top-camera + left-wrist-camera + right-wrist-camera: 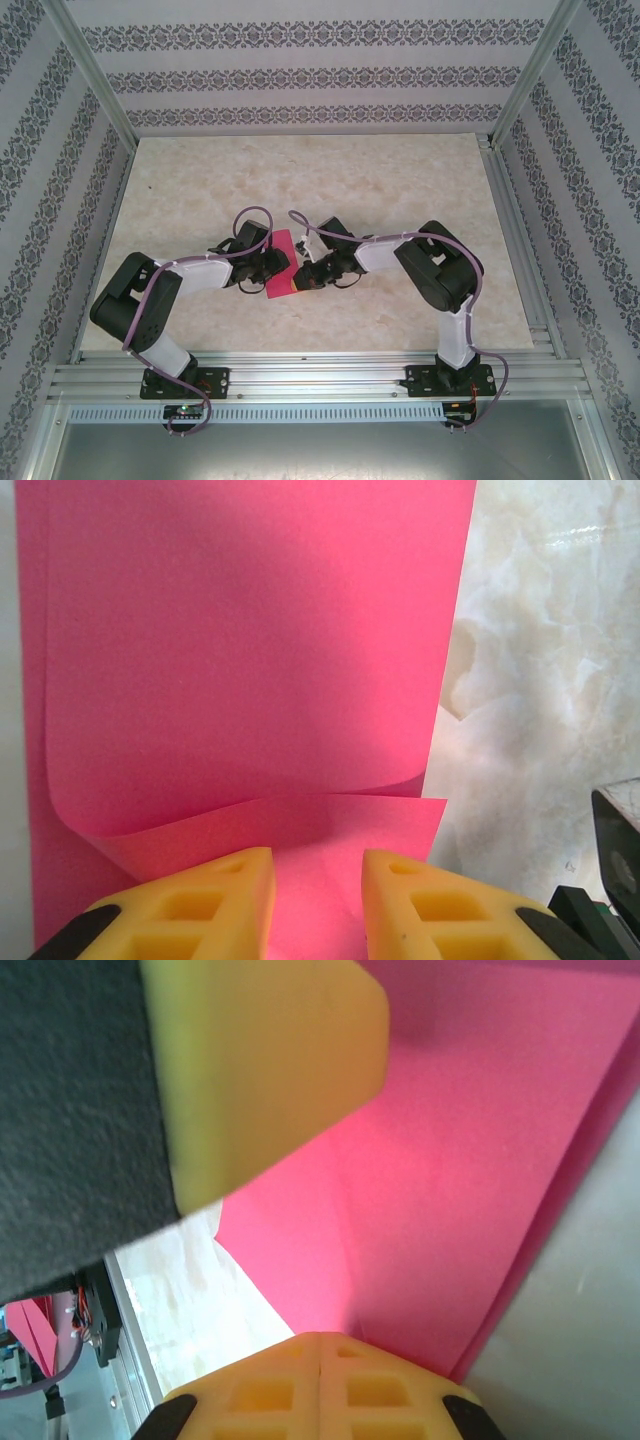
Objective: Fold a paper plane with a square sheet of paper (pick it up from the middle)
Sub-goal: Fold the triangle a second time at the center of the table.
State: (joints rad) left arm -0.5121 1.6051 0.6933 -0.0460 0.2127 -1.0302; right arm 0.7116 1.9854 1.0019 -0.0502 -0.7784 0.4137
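- Tabletop point(300, 170): beige marbled slab, flat and matte, walled on three sides by white wallpaper panels with dark ornamental bands point(300, 75).
- Ribbed aluminium rail point(320, 375) runs along the near edge; both arm bases are bolted to it.
- Thin magenta-pink paper sheet point(281, 266) lies near the front middle of the tabletop, between the two wrists.
- Overhead: left gripper point(270, 266) is at the sheet's left edge and right gripper point(303, 278) at its right edge, the two close together.
- Left wrist view: the sheet point(250, 650) is doubled, with an upper layer curling back over a lower one; the rounded bend sits just ahead of the tips.
- Left gripper point(318, 905): its yellow foam fingers point(215, 910) stand apart with a narrow gap. The lower layer shows through that gap; I can't tell whether they touch it.
- Right gripper point(320, 1355): yellow tips pressed together with no gap, on or just over the sheet point(450, 1190), which passes beneath them.
- There the sheet lies on the tabletop.
- One yellow left finger point(270, 1050) hangs just above the paper.
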